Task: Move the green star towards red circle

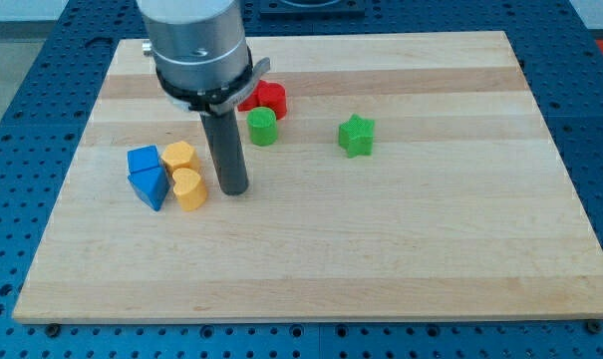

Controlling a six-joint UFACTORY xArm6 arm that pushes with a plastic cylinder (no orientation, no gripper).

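The green star (357, 135) lies on the wooden board right of centre, towards the view's top. The red circle (268, 98) sits up and to the left of it, in plain view beside the arm's metal flange. A green cylinder-like block (262, 127) stands just below the red circle, between it and the star's side. My tip (234, 188) rests on the board well to the left of the green star, just right of the yellow blocks. It touches no block that I can see.
A yellow hexagon-like block (179, 157) and a yellow heart (189, 188) sit left of my tip. Two blue blocks (147, 177) lie left of those. The wooden board (381, 249) rests on a blue perforated table (22, 60).
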